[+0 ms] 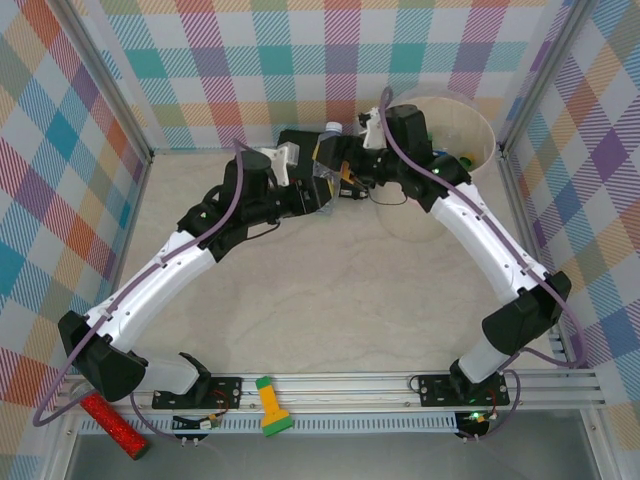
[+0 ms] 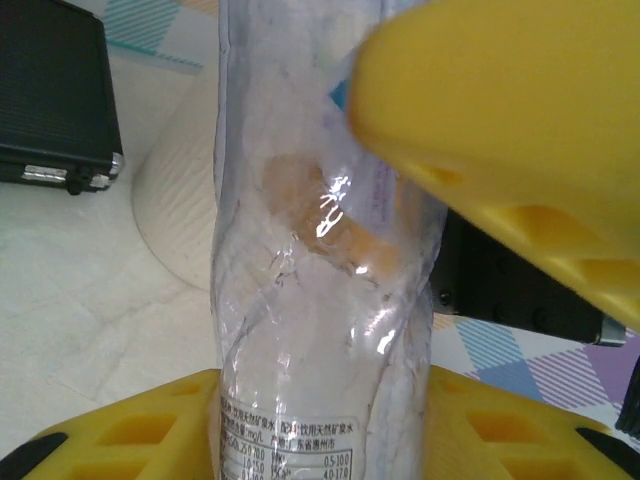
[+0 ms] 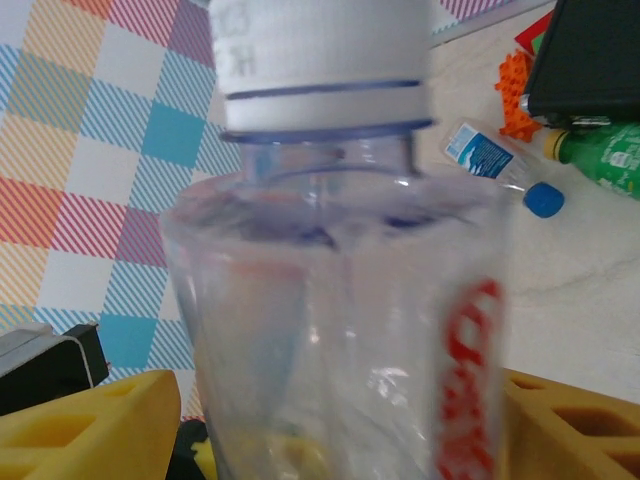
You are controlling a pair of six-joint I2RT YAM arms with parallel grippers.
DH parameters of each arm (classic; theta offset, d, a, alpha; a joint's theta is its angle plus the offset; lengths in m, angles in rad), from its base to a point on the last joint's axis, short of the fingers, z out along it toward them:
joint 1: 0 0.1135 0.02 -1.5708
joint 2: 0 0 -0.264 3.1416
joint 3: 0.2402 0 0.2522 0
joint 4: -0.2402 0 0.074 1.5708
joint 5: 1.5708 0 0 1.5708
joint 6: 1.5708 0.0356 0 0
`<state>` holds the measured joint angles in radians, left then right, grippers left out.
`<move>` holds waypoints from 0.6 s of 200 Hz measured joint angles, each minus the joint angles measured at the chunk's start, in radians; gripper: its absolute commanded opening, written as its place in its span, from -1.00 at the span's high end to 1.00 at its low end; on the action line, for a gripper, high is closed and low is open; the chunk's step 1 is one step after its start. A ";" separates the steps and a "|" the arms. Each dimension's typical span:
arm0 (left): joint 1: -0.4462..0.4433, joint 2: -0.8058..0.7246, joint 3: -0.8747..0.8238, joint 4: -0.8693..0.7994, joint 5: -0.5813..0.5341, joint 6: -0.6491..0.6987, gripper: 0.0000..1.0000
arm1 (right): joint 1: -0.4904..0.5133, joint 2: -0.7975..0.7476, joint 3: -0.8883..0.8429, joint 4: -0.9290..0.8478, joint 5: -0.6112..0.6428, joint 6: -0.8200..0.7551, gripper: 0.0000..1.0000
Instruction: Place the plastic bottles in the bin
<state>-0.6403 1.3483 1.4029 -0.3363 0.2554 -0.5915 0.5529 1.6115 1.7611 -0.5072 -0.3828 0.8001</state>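
A clear plastic bottle (image 2: 320,260) with a white printed label stands between my left gripper's (image 2: 320,440) yellow fingers, which are shut on its lower body. In the right wrist view the same kind of clear bottle (image 3: 340,330), white-capped with red lettering, sits between my right gripper's (image 3: 340,430) open fingers. Both grippers meet at the back middle of the table, left (image 1: 318,188) and right (image 1: 350,180), just left of the bin (image 1: 470,125). A yellow finger (image 2: 500,120) of the right gripper overlaps the bottle's upper part in the left wrist view.
A flat black case (image 1: 300,140) lies behind the grippers. On the table beside it lie a blue-labelled bottle (image 3: 495,165), a green bottle (image 3: 600,150) and an orange toy (image 3: 515,80). A red glittery cylinder (image 1: 115,425) and a yellow-green flashlight (image 1: 270,405) rest at the near edge.
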 measured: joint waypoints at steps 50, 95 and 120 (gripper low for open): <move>0.000 -0.007 -0.001 0.001 0.014 -0.002 0.04 | 0.010 0.008 0.000 0.001 0.005 0.008 -0.22; 0.000 -0.008 -0.001 0.003 0.013 -0.011 -0.71 | 0.010 0.008 0.001 -0.003 0.039 -0.002 -0.15; 0.000 -0.016 -0.001 -0.003 -0.004 -0.001 -0.99 | -0.010 0.008 0.017 -0.032 0.058 -0.007 -0.15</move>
<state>-0.6399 1.3327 1.4021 -0.3389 0.2516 -0.5922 0.5434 1.6192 1.7779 -0.5392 -0.3252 0.7933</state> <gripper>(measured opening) 0.981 0.574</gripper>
